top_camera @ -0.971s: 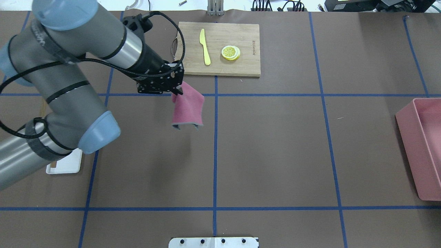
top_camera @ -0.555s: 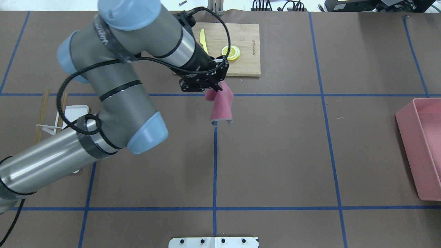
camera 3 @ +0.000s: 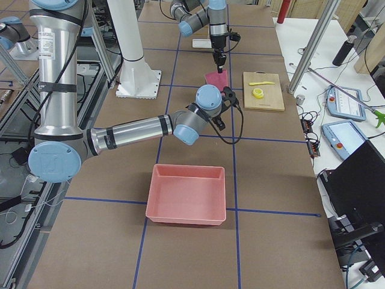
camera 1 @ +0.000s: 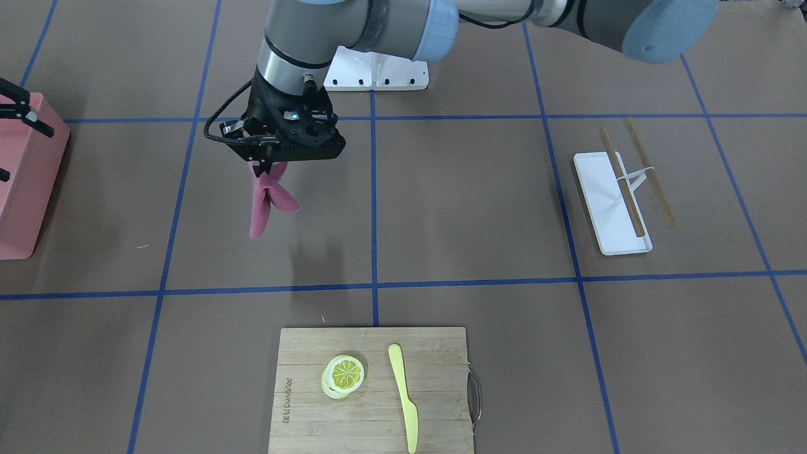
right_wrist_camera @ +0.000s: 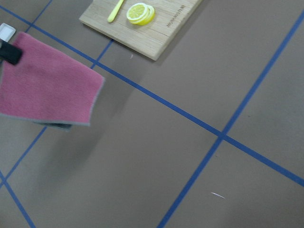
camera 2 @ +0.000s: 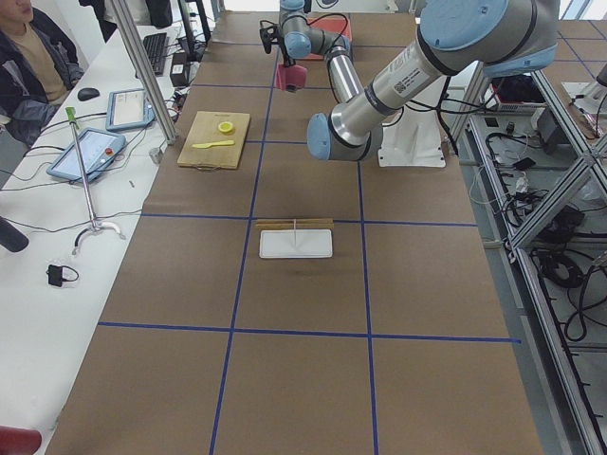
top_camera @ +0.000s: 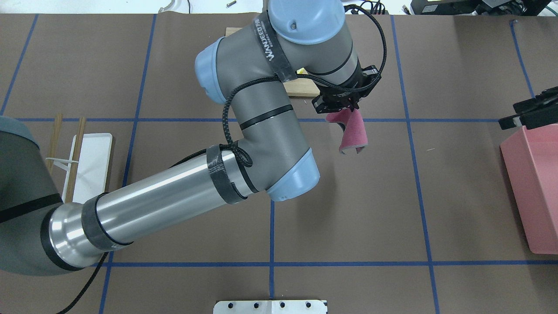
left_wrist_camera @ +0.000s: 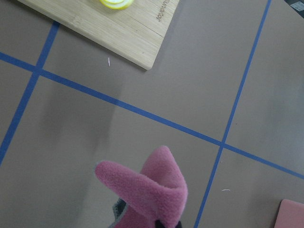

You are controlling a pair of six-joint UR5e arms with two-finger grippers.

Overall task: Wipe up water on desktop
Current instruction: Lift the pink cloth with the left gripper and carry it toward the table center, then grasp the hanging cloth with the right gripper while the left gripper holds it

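Observation:
The desktop point(top_camera: 348, 196) is matte brown with a grid of blue tape lines; I can make out no water on it. My left gripper point(top_camera: 344, 109) is shut on the top edge of a pink cloth point(top_camera: 353, 135), which hangs folded above the desktop, clear of it. The cloth also shows in the front-facing view point(camera 1: 261, 202), the left wrist view point(left_wrist_camera: 152, 190) and the right wrist view point(right_wrist_camera: 45, 88). My right gripper point(top_camera: 508, 115) reaches in at the right edge above the pink bin, jaws apart and empty.
A bamboo cutting board point(camera 1: 372, 391) with lemon slices point(camera 1: 343, 373) and a yellow knife point(camera 1: 403, 397) lies at the far side. A pink bin point(top_camera: 534, 187) stands at the right edge. A white tray point(camera 1: 610, 202) with chopsticks lies on the left.
My left arm has swung right, carrying the hanging cloth from left of the centre tape line to well right of it. The right gripper has come into view at the right edge.

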